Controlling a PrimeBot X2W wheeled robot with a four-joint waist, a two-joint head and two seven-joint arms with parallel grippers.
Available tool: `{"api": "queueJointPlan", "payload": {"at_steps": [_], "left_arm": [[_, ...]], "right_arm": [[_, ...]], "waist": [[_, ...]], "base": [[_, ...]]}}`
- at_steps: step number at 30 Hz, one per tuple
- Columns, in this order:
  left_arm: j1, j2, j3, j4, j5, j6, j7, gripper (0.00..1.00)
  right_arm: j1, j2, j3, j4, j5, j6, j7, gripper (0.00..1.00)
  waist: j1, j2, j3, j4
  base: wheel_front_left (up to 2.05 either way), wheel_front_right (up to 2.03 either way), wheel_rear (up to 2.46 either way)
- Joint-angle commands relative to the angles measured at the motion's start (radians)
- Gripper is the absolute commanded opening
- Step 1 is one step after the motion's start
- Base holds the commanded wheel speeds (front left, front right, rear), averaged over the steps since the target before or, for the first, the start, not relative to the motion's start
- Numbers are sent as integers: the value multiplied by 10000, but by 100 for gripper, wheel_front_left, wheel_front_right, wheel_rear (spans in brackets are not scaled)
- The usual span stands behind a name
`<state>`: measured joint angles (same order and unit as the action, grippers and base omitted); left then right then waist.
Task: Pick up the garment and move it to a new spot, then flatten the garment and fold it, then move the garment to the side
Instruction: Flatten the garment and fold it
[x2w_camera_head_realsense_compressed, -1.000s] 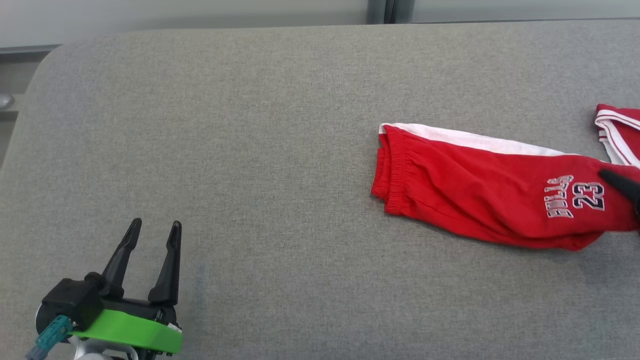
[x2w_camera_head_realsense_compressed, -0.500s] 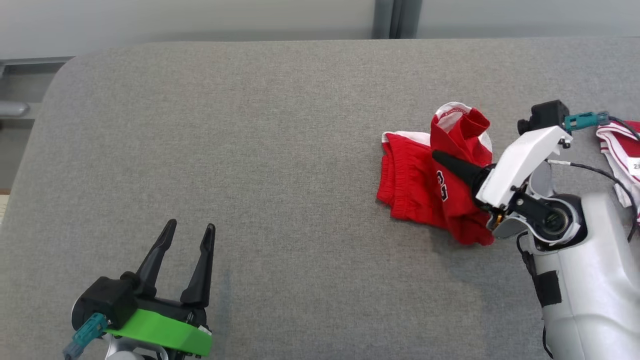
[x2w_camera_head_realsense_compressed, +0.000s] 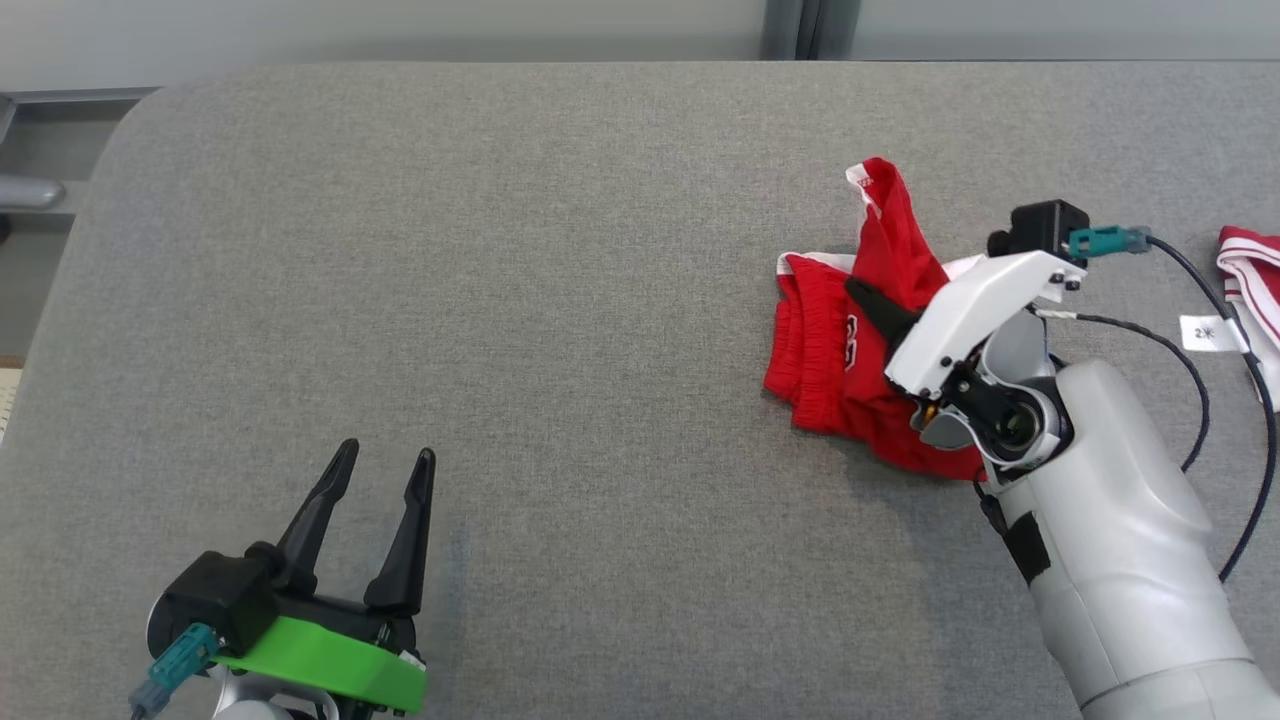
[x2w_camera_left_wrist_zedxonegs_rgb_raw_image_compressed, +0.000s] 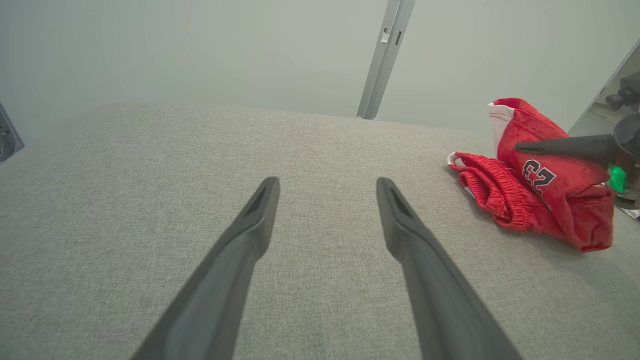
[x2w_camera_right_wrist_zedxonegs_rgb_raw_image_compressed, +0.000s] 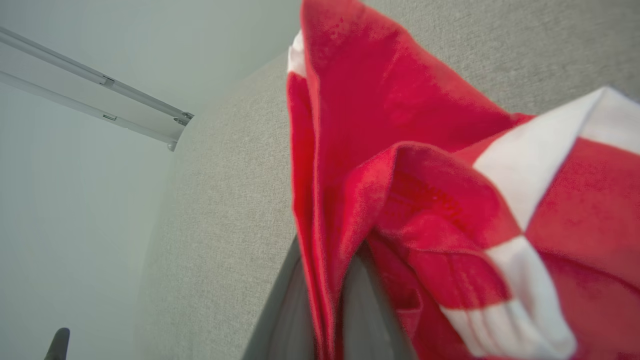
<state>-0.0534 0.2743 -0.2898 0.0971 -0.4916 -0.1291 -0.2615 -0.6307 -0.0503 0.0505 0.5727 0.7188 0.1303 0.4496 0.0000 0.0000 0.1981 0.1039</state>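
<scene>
You're looking at the red shorts (x2w_camera_head_realsense_compressed: 815, 370) bunched on the right side of the grey worktop (x2w_camera_head_realsense_compressed: 500, 300), one fold raised, pinched in the clenched right jaws. Left jaws released, empty, well apart near-left.

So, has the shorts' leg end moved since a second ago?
Yes. The right end effector carried the red shorts' leg end leftward, much nearer the wall post.

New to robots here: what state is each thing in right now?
Red basketball shorts with white stripe: bunched, one end lifted, waistband resting on the grey padded tabletop.
Right end effector: shut on the shorts.
Left end effector: open, empty.
Red-and-white garment at the right edge: lying untouched.
</scene>
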Motion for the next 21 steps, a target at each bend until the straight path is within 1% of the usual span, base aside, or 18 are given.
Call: {"api": "queueJointPlan", "payload": {"at_steps": [1, 4, 7, 10, 13, 17, 19, 21], "left_arm": [[-230, 70, -23, 2, -13, -28, -42, 100], [-260, 53, -81, 54, -8, -27, -42, 100], [-239, 49, -85, 119, -23, -27, -43, 100], [-155, 65, 10, 116, -28, -27, -43, 100], [-47, 71, 168, 52, 3, -26, -43, 100], [-27, -6, 285, -119, 78, -26, -41, 100], [-95, -21, 304, -179, 90, -25, -35, 100], [-206, -31, 272, -215, 93, -15, -35, 100]], "right_arm": [[-334, -16, 324, 213, 235, 5, -220, 100], [-695, -15, 1214, 300, 707, 5, -445, 100], [-942, -24, 2053, -10, 1277, 5, -538, 100], [-1055, -36, 2411, -579, 1551, 5, -645, 100], [-945, -99, 2188, -1261, 1476, 5, -422, 100], [-254, -904, 1605, -2070, 934, 5, 361, 100], [129, -1426, 1271, -2331, 504, 5, 751, 100], [600, -1753, 891, -2511, 217, 7, 1073, 100]], "waist": [[0, 0, 64, -52], [0, 0, 109, -114], [0, 0, 131, -192], [0, 0, 158, -292], [0, 0, 234, -420], [0, 0, 468, -554], [0, 0, 653, -601], [0, 0, 824, -626]], "base": [[0, 0, 0], [0, 0, 0], [0, 0, 0], [0, 0, 0], [0, 0, 0], [0, 0, 0], [0, 0, 0], [0, 0, 0]]}}
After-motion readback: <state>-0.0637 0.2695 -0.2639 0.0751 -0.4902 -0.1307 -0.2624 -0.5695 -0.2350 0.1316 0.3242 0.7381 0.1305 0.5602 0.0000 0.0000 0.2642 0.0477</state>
